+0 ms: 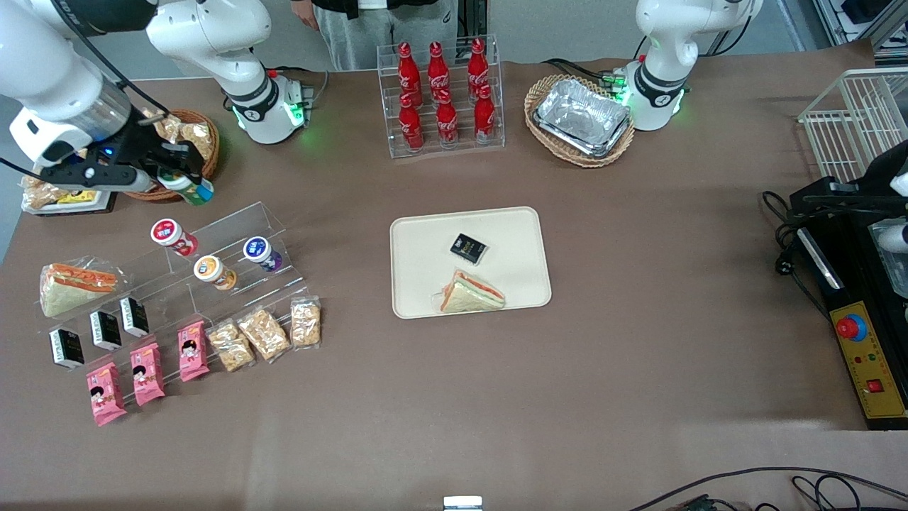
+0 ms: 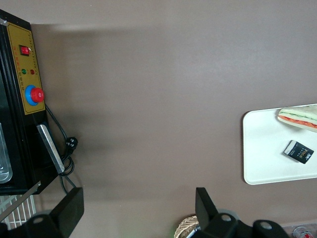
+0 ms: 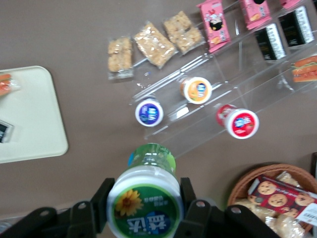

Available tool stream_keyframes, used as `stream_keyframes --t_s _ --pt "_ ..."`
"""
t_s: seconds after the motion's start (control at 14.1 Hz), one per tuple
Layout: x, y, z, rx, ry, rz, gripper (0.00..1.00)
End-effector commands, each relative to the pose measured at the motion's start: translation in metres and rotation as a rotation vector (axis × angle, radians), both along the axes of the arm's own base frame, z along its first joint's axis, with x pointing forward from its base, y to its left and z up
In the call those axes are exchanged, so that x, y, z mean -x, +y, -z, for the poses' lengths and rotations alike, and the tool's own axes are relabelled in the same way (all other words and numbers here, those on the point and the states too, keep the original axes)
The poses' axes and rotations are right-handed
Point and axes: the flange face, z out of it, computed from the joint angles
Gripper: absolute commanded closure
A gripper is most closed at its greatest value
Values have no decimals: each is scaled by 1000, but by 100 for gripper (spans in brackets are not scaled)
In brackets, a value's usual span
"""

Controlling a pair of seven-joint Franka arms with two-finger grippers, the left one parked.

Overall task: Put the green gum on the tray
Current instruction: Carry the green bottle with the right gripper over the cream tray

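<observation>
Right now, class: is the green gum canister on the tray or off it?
Off it. The green gum is held in the gripper, jaws shut on it, raised above the display shelf's upper end; the tray lies apart.

End effector clamping green gum, tray nearby

In the front view the gripper covers most of the green gum, leaving only a sliver of lid and green body showing, and the arm above the gripper hides part of the wicker basket beside it. In the right wrist view that basket and the tray are cut off by the edge, and the gripper's fingertips show on either side of the gum's lid. The print on the black packet on the tray is too small to read.
</observation>
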Motion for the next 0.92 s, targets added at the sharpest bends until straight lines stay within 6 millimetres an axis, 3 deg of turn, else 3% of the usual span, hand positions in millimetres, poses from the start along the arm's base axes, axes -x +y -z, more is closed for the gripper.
stream_keyframes --t_s 0.0,0.07,0.42,0.64,0.85 --pt "-25 37 -10 -57 42 53 68" --pt "-27 50 -6 -60 51 78 68" --pt "-22 151 29 -29 73 147 68" --pt "-14 210 71 -37 55 199 68" --pt "14 264 129 -36 22 217 68"
